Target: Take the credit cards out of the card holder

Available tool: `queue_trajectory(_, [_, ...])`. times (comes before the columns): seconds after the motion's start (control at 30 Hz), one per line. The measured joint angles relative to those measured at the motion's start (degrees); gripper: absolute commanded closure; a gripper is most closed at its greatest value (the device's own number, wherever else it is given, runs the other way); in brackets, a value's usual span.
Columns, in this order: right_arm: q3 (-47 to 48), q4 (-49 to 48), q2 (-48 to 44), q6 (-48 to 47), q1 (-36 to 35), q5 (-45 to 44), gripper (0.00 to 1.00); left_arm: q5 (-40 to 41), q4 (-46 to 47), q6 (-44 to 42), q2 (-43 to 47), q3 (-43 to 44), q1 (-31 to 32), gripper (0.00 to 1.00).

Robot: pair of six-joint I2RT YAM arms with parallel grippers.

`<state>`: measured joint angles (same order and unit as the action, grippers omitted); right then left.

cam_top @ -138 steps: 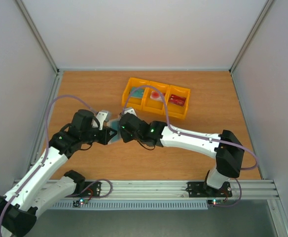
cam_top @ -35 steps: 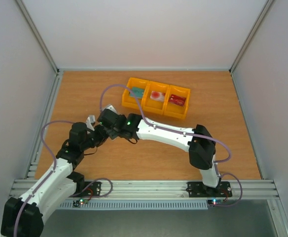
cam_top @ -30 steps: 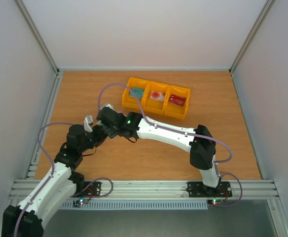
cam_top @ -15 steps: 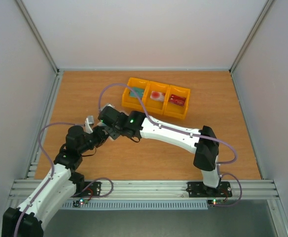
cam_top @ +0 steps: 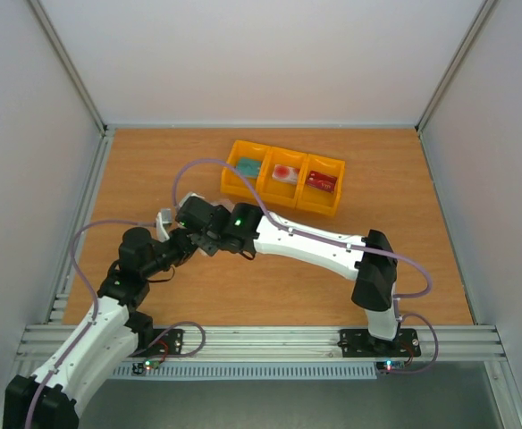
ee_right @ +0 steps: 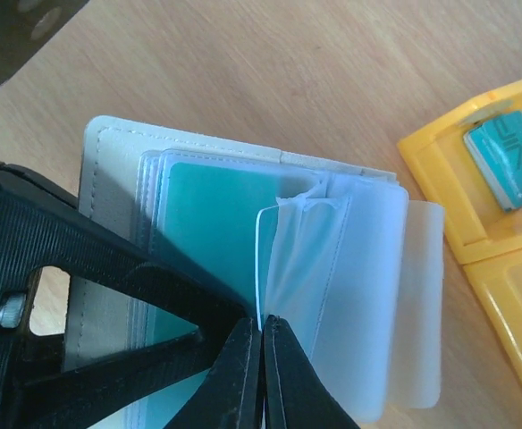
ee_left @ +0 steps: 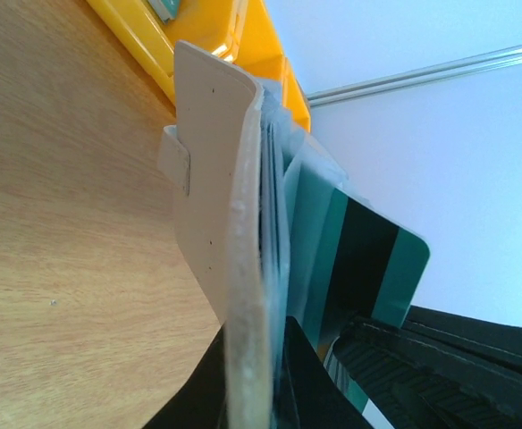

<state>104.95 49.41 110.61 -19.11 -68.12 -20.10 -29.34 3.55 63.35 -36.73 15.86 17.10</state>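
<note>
The cream card holder (ee_left: 212, 179) stands on edge above the table, my left gripper (ee_left: 252, 380) shut on its lower part. Its translucent sleeves (ee_right: 368, 295) fan open. A teal credit card (ee_left: 368, 259) with a black stripe sticks out of one sleeve. My right gripper (ee_right: 262, 329) is shut on that card's thin edge (ee_right: 257, 259). In the top view both grippers meet at the holder (cam_top: 165, 219), left of the table's middle. More credit cards lie in the yellow tray: teal (cam_top: 248, 167), red-and-white (cam_top: 286, 172), dark red (cam_top: 322, 181).
The yellow three-compartment tray (cam_top: 281, 191) sits behind and to the right of the grippers, and its corner (ee_right: 440, 170) lies close to the holder. White walls enclose the wooden table (cam_top: 154, 161) on three sides.
The right gripper's jaws have closed onto the card's edge and its head has shifted slightly left. The left arm with the holder has barely moved over the last second.
</note>
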Motion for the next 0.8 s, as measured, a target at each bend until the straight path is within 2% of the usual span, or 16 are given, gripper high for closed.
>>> queue_trajectory(0.33, [0.0,0.5,0.0,-2.8,-2.7,-4.3,0.99,-0.9,0.7,-0.4,-0.5,0.0,0.0,1.00])
queue_trajectory(0.47, [0.0,0.4,0.0,-2.8,-2.8,-4.8,0.91,-0.9,1.0,-0.4,-0.4,0.0,0.0,1.00])
queue_trajectory(0.8, [-0.3,-4.1,0.2,-6.1,-5.6,-8.5,0.87,-2.8,5.2,-0.4,-0.8,0.0,0.0,1.00])
